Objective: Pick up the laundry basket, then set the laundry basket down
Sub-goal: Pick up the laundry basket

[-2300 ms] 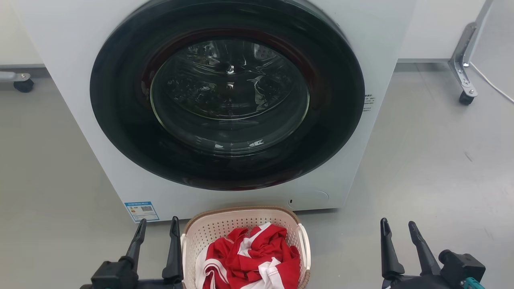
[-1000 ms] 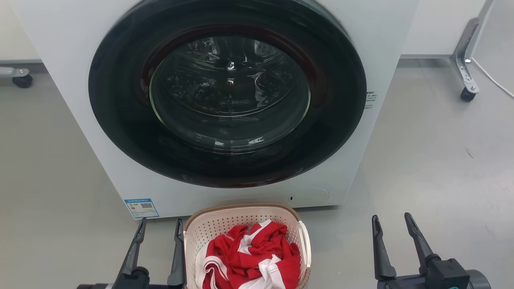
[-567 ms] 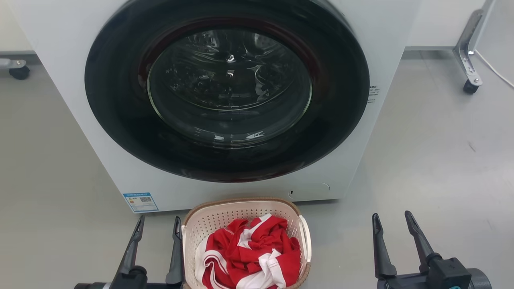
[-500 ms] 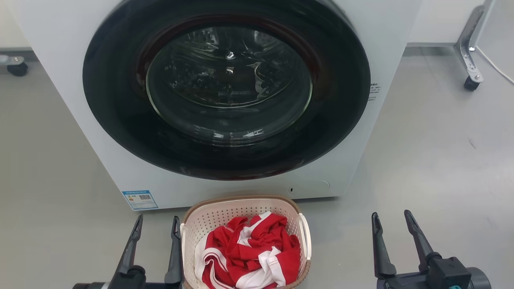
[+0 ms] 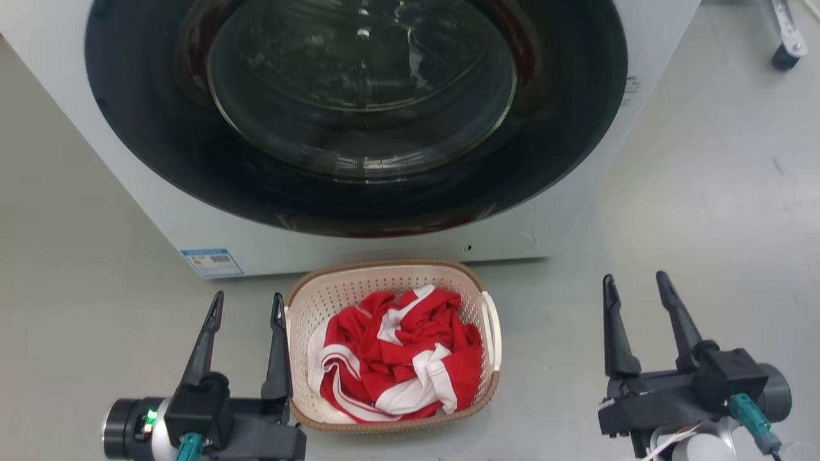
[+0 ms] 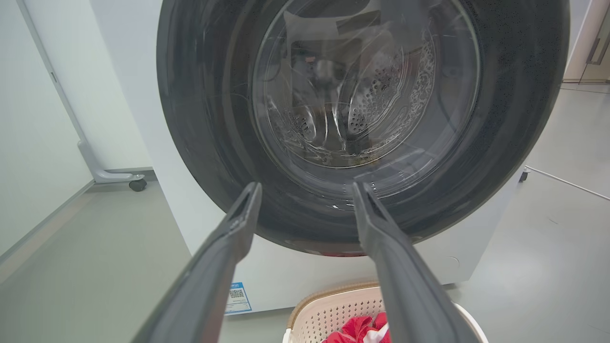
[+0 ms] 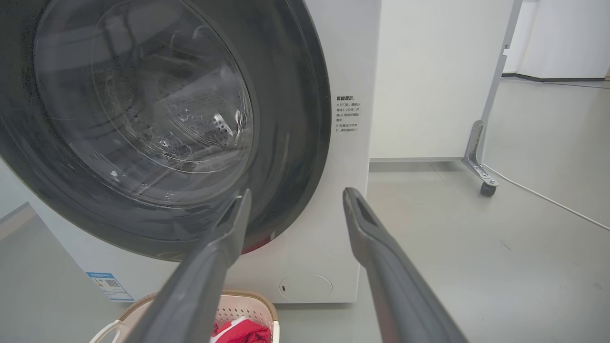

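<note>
The left gripper (image 5: 248, 296) is still well above the basket and short of it. Its 2 dark fingers are spread with nothing between them and point toward the washing machine (image 5: 544, 221). The inner finger only appears beside the left wall of the laundry basket (image 5: 359, 289) from overhead; it is higher up and does not touch the plastic. That placement reads as a line-up for the left loop handle, which the finger itself largely hides. The spread fits a grip not yet begun.

The basket stands upright on the grey floor (image 5: 705, 192), close in front of the machine's base, below the round dark door (image 5: 359, 96) and between the 2 arms but nearer the left one. A crumpled red and white garment (image 5: 397, 355) fills its bottom and rises short of the brown rim, so the rim and handles are free to take. The white right handle (image 5: 494, 333) stands proud of the side wall. Nothing suggests the basket is off the floor, so the lift appears not yet started.

The right gripper (image 5: 633, 276) is likewise parted and empty, fingers pointing forward. It is well apart from the basket, with bare floor between it and the right handle. It probably needs to come inward before a 2-sided lift is possible. Going by its wrist view, it aims at the machine's right edge rather than at the basket.
</note>
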Robot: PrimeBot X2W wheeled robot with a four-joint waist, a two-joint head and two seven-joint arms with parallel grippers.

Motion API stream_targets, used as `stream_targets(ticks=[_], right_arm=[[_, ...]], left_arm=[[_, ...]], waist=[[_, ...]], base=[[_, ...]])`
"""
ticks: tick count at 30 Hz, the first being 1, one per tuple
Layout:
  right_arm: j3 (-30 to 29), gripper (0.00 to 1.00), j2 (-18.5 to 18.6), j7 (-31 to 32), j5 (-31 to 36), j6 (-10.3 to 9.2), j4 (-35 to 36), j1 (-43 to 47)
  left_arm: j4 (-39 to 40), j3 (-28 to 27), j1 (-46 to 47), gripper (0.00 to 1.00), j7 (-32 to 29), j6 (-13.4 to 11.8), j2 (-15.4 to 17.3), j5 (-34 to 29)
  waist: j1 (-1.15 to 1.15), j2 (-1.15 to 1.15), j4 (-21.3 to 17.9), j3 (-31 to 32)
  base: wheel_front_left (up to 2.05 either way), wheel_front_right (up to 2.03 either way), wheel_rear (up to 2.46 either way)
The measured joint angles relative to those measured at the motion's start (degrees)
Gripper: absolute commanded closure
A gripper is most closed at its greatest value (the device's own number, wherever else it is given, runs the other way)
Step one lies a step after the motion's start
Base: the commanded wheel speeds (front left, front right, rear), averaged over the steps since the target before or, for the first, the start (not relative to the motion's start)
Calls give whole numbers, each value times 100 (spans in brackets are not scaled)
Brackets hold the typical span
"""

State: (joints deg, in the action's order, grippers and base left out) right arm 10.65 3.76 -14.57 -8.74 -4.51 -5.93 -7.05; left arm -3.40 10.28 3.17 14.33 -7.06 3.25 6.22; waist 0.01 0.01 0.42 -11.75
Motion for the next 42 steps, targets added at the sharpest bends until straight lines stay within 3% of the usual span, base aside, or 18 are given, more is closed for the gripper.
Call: stream_targets(ticks=[25, 42], right_arm=[[-92, 0, 65, -13, -38, 216, -1396, -1892], [62, 0, 69, -13, -12, 300, -2651, -3115]], left_arm=[[-1903, 92, 2148, 0, 18, 181, -98, 202], [-3249, 371, 3424, 0, 15, 194, -145, 848]], waist=[[0, 0, 301, -1995], [0, 0, 563, -3482]], base=[[0, 0, 0], [0, 0, 0]])
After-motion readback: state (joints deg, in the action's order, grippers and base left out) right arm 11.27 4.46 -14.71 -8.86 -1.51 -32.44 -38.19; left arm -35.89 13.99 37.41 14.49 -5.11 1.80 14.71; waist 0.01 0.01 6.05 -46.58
